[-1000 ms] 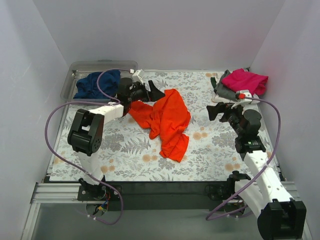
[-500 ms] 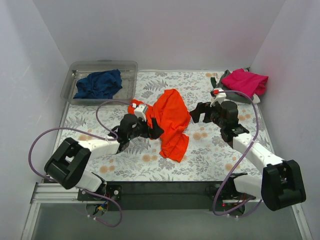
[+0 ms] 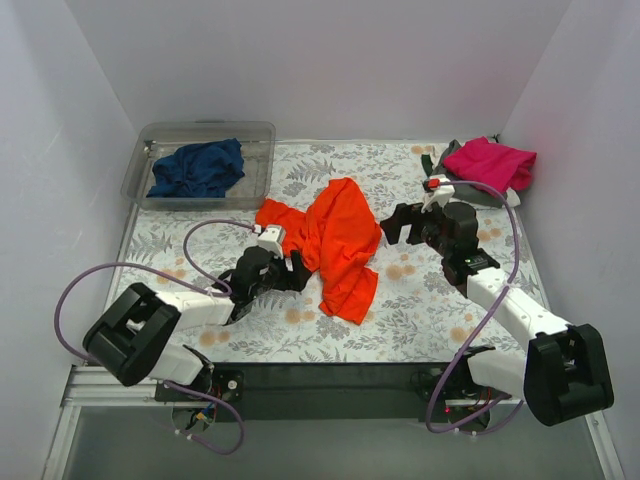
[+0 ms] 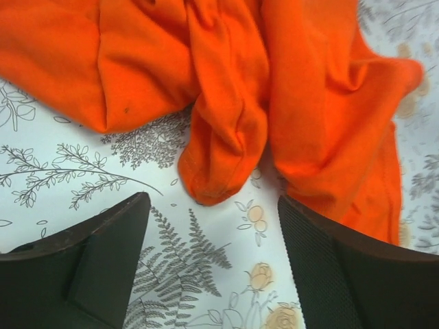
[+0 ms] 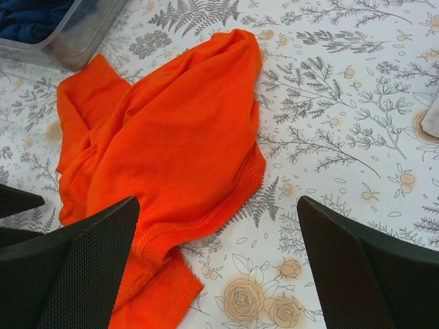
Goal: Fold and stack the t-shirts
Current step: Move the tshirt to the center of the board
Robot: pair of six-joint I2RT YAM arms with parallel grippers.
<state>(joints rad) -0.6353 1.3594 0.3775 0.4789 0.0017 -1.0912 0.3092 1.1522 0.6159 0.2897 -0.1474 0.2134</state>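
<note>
The orange-red t-shirt [image 3: 335, 240] lies crumpled in the middle of the floral mat; it also shows in the left wrist view [image 4: 226, 89] and the right wrist view [image 5: 171, 151]. My left gripper [image 3: 296, 270] is open and empty just left of the shirt's lower edge, low over the mat. My right gripper [image 3: 396, 224] is open and empty just right of the shirt. The navy t-shirt [image 3: 198, 167] lies bunched in the clear tub [image 3: 160, 132]. The magenta-pink t-shirt [image 3: 490, 163] lies on the grey t-shirt [image 3: 450, 184] at the back right.
The floral mat [image 3: 420, 300] covers the table between white walls. The tub's corner shows at the upper left of the right wrist view [image 5: 75, 41]. A black rail [image 3: 330, 378] runs along the near edge.
My left arm swung from the shirt's back-left edge down to the near left of the shirt. My right arm moved left toward the shirt. The shirt's left part stayed where it was.
</note>
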